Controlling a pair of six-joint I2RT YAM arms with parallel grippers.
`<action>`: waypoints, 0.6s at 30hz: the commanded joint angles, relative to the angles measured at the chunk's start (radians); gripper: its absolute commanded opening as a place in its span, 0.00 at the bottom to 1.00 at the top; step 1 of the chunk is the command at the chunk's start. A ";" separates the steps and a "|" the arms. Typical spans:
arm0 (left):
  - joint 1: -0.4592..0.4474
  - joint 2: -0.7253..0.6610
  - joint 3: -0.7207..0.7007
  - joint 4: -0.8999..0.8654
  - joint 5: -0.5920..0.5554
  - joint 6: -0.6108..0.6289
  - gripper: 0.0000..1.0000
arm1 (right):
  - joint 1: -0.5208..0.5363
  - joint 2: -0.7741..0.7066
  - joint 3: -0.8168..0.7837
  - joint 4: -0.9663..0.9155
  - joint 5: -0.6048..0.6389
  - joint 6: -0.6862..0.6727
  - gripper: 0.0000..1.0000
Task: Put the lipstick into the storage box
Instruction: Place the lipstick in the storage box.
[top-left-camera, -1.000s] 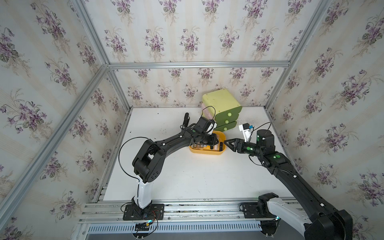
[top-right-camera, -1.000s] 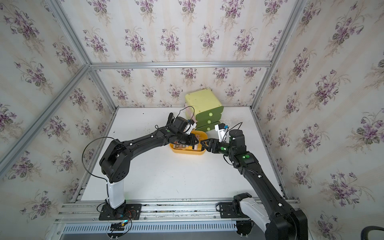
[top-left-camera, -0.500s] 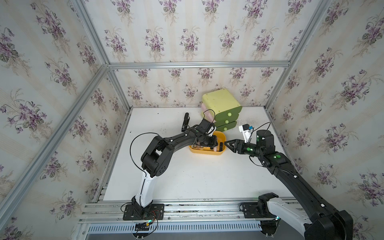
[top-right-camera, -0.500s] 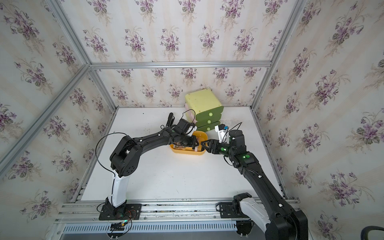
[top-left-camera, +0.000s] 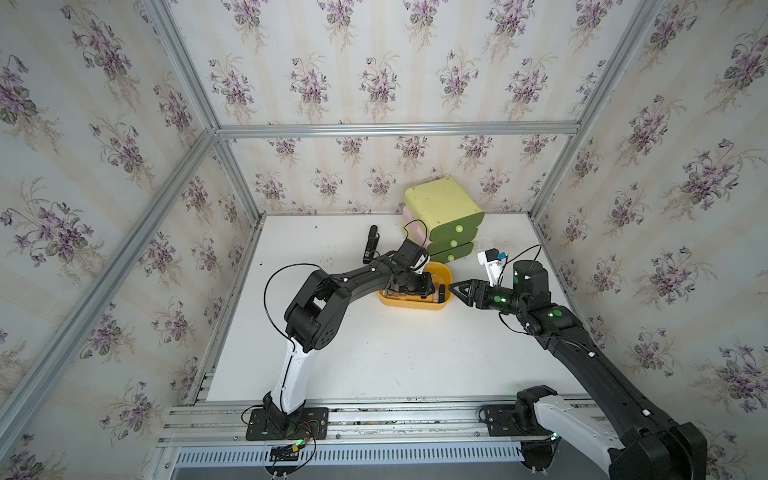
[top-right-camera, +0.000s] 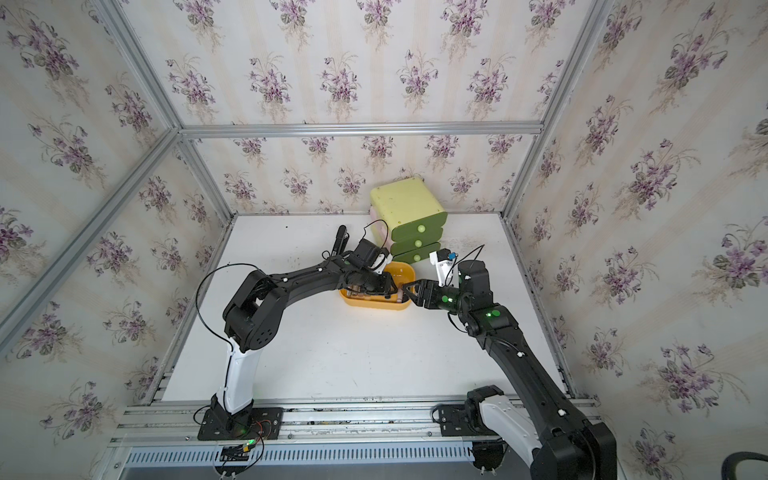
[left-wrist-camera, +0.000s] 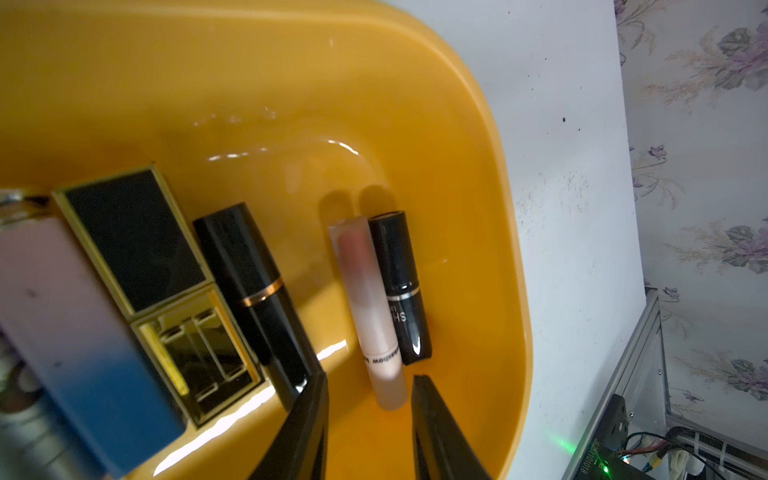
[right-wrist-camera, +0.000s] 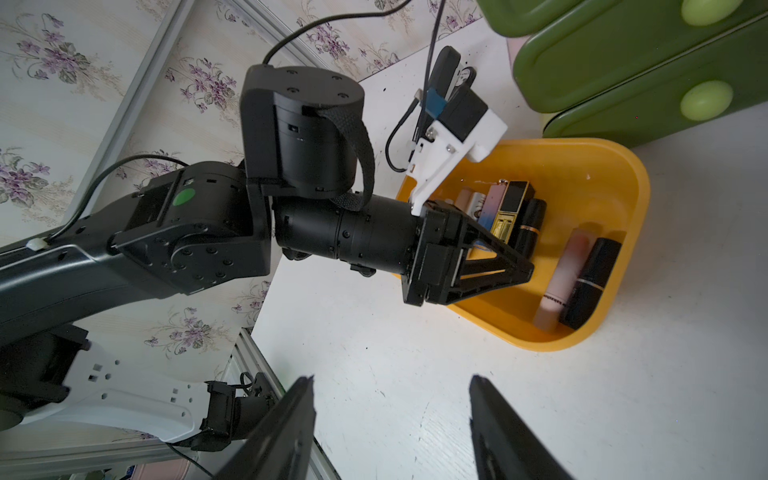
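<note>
since a second ago your left arm's elbow has swung in nearer the storage box (top-left-camera: 415, 308), and the left gripper (left-wrist-camera: 369, 376) has let its jaws come apart. check the left wrist view: the two black fingers (left-wrist-camera: 307, 424) stand parted inside the orange-yellow tray. the frosted pink lipstick (left-wrist-camera: 368, 299) lies flat on the tray floor, its near end sitting in the gap between the tips. there's clear space on one side of it, so that's a release, nothing clamped.

the pink tube lies snug against a black lipstick with a silver band (left-wrist-camera: 401, 286), the pair close to the tray's rounded end wall. further along the floor you've got a black lipstick with a gold band (left-wrist-camera: 253, 282), then a square black-and-gold case (left-wrist-camera: 137, 237), then a pink-to-blue tube (left-wrist-camera: 62, 316), all lying side by side.

your right gripper (right-wrist-camera: 391, 379) hangs over the white table (top-left-camera: 374, 353) just beside the box's end. its jaws are spread wide with nothing between them, and it points at the tray.

in both top views the box sits in front of the pale yellow-green drawer unit (top-left-camera: 444, 205), close to its bottom drawer. a slim black object (top-left-camera: 371, 245) sits on the table behind your left forearm, too small to name.
</note>
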 joint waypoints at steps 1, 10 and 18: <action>0.001 -0.052 -0.018 -0.001 -0.005 0.002 0.34 | 0.000 -0.011 0.002 0.009 -0.008 0.011 0.62; 0.001 -0.289 -0.179 0.007 -0.077 0.045 0.35 | 0.000 -0.037 -0.010 0.044 0.003 0.064 0.63; 0.006 -0.609 -0.369 -0.061 -0.232 0.138 0.45 | 0.000 -0.041 0.042 0.041 0.049 0.070 0.63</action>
